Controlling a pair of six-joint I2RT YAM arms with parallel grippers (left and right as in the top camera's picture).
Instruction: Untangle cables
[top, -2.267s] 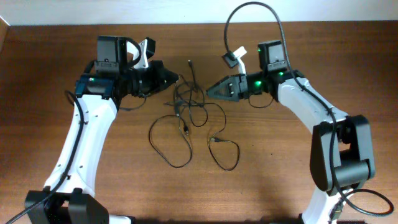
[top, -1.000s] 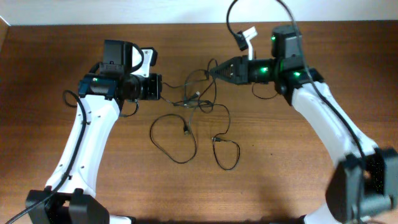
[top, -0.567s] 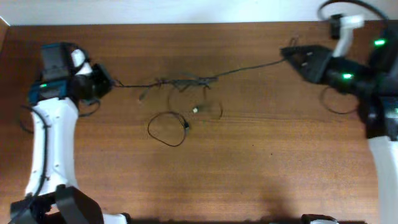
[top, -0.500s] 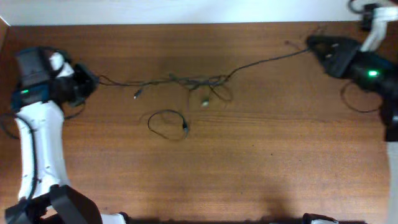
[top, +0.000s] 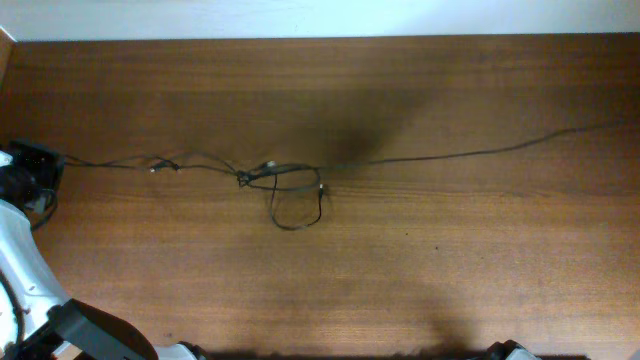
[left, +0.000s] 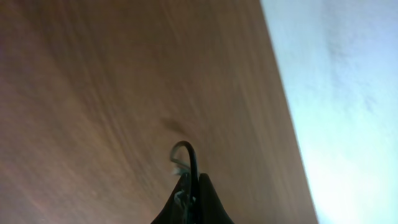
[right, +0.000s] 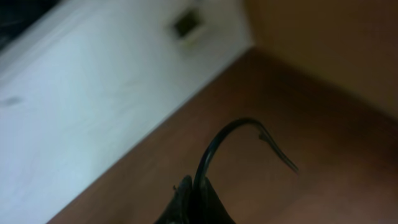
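Thin black cables (top: 440, 157) stretch in a nearly straight line across the table from the left edge to the right edge. A small knot (top: 247, 178) sits left of centre, and a loose loop (top: 297, 212) hangs below it. At the far left edge, my left gripper (top: 45, 160) is shut on one cable end. In the left wrist view the cable (left: 185, 149) curls out of the closed left gripper (left: 193, 186). My right gripper (right: 194, 190) is outside the overhead view. Its wrist view shows it shut on a cable (right: 230, 132) that arcs upward.
The brown wooden table (top: 400, 280) ends at a white wall (top: 320, 15) along the back. The right wrist view shows a small wall fitting (right: 186, 25) on that white wall. My left arm's white link (top: 20, 270) runs down the left edge.
Both arms have pulled further apart. The right arm has left the overhead view and the left gripper has reached the left edge. The cable is drawn out straight, and the tangle has shrunk.
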